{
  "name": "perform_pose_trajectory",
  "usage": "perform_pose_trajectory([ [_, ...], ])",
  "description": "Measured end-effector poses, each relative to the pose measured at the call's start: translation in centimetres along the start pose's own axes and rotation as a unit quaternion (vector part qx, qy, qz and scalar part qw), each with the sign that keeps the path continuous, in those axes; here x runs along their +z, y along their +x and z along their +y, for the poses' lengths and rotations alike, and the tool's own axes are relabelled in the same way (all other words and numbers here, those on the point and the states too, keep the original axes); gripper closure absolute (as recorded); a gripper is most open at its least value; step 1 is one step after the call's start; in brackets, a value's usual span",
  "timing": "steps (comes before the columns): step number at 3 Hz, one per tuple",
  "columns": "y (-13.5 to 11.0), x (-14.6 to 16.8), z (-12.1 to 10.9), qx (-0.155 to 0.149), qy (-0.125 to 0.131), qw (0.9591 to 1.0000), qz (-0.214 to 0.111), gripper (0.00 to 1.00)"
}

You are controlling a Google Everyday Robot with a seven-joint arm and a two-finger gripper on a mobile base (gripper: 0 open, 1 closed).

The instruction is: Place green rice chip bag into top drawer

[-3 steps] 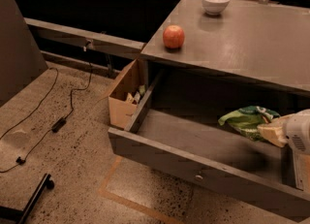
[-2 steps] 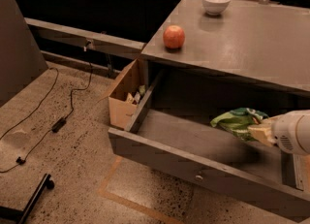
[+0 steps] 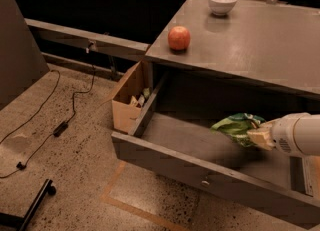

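One thin black cable (image 3: 75, 100) looping over speckled, stone-like floor at far left, with a small dark block (image 3: 60, 128) along its run. Lower down, near the bottom corner, a black bar (image 3: 35, 206) lying flat.

Next along, a small tan cardboard box (image 3: 125, 102), matte, square-edged, open on top, standing on the floor tight against the left side of the top drawer (image 3: 165, 161). Holds a few pale and greenish bits (image 3: 140, 98), too small to name.

Then the drawer itself, standing well out from under the tabletop (image 3: 260, 45): wide, shallow, grey and matte, with a tall flat front panel and a small round metal knob (image 3: 205, 182) near the panel's middle.

Up on the smooth grey tabletop, close to its left front corner, a round red-orange apple (image 3: 179, 38) with a dull sheen. Further back and to the right, a glossy white bowl (image 3: 222, 2), upright.

Over the right half of the drawer's open interior, the green rice chip bag (image 3: 234, 126): crinkled, shiny, green with pale markings. Cannot tell whether touching the drawer floor.

At the bag's right edge, the gripper (image 3: 253, 136), pale tan fingers (image 3: 262, 135) opening to let go of the bag, reaching in from the right on a smooth white cylindrical arm (image 3: 297, 135).
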State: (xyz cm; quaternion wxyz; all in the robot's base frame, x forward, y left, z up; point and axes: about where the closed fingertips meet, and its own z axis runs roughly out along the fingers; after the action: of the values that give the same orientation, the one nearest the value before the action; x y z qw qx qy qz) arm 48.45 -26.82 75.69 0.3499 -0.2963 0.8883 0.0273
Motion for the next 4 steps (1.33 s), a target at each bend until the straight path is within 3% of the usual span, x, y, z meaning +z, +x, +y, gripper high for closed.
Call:
perform_pose_trajectory([
  [2, -0.7, 0.1, -1.8, 0.021, 0.024, 0.9994, 0.013, 0.14],
  [3, -1.5, -0.7, -3.6, 0.044, 0.046, 0.9980, 0.008, 0.00],
  [4, -2.0, -2.4, -5.9, 0.076, 0.049, 0.9958, -0.010, 0.16],
])
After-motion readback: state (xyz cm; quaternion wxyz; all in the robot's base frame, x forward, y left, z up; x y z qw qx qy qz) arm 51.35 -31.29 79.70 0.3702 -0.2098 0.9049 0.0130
